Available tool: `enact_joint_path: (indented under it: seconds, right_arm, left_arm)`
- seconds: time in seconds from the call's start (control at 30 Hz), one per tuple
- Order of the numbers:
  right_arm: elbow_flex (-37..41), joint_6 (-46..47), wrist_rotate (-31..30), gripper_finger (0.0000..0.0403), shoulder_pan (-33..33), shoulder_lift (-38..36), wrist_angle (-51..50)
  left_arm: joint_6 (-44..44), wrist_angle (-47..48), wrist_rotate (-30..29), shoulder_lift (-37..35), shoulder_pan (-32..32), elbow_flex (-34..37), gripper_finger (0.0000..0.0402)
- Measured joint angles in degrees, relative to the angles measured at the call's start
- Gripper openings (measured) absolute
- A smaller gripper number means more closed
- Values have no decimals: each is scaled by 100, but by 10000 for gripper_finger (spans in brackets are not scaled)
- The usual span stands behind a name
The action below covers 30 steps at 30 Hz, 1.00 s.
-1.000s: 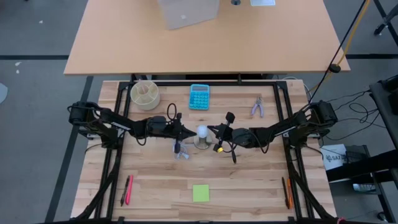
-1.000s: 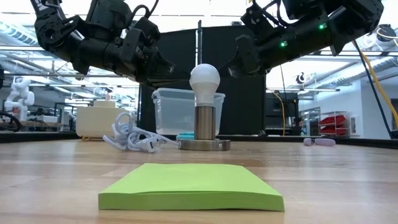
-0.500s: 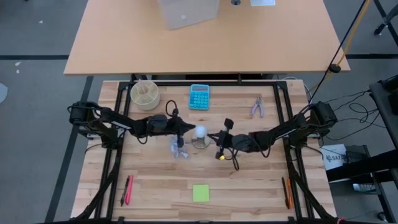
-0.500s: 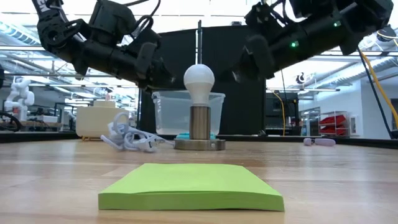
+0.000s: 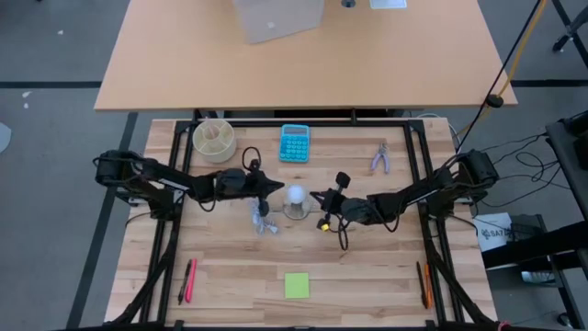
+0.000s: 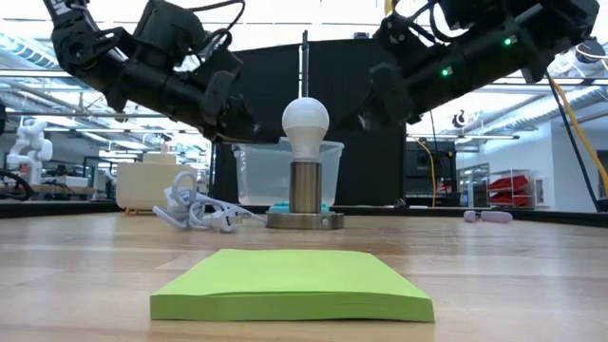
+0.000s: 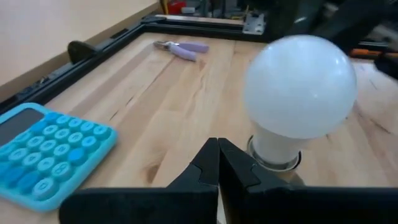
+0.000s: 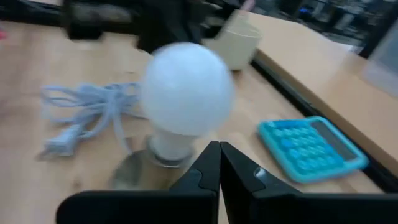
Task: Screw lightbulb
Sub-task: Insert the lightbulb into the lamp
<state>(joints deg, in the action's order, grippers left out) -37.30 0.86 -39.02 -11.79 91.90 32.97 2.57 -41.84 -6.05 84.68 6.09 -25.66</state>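
a: high view first. the lightbulb (image 5: 296, 194) stands globe-up in its socket base (image 5: 297, 211) near the middle of the worktop (image 5: 367, 276), a little toward the back edge. the left gripper (image 5: 272, 187) sits just beside it on one side, the right gripper (image 5: 322, 199) just beside it on the other. neither touches it.

b: fingers?

a: both pairs are pressed together with nothing between them. the left wrist view shows its closed tips (image 7: 217, 163) short of the lightbulb (image 7: 300, 87); the right wrist view shows the same, closed tips (image 8: 219, 163) in front of the globe (image 8: 186, 79).

b: so which step is this?

a: my reading: the bulb is already seated upright, and no grip is on it. either the turning is done or a fresh grip is due. from the low view the lightbulb (image 6: 306, 121) looks straight above the metal collar (image 6: 306, 187).

b: and the next move?

a: if more turns are needed, one gripper must spread its fingers, close around the globe gently, and twist without tipping the base. the base is loose on the wood, so the other arm may need to steady it.

b: what can't you tell?

a: the screw thread is hidden inside the collar, so how far it is wound in is not visible. the white cable (image 5: 264, 221) beside the base is partly under the left arm. the right wrist view is blurred, and the blue calculator (image 5: 295, 143) by the back edge is cut off in the left wrist view.
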Motion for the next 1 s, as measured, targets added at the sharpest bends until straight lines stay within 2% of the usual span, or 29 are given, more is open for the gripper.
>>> enact_joint_path:
  seconds: [0.1, 0.23, 0.3, 0.6, 0.73, 0.87, 1.0]
  right_arm:
    - [-1, 1, -135, 0, 85, 0, 118]
    - [0, 0, -136, 0, 205, -2, 181]
    - [0, -23, -138, 0, 241, -2, 208]
    - [0, -436, -119, 0, 284, -4, 574]
    - [-2, -494, -110, 0, 307, -11, 627]
    - [-64, -420, 336, 0, 395, -7, 592]
    - [-165, -495, 147, 0, 412, -7, 522]
  left_arm:
    - [-34, 19, 228, -323, -46, 112, 0]
    - [-151, -54, 1150, -519, -94, 168, 0]
    - [-155, -141, 1396, -430, -136, 168, 0]
    - [-200, -1007, 1417, 348, -185, 170, 0]
    - [-188, -1165, 1417, 401, -184, 172, 0]
    - [-181, -1185, 1417, 401, -184, 172, 0]
    - [-188, -1184, 1413, 403, -173, 172, 0]
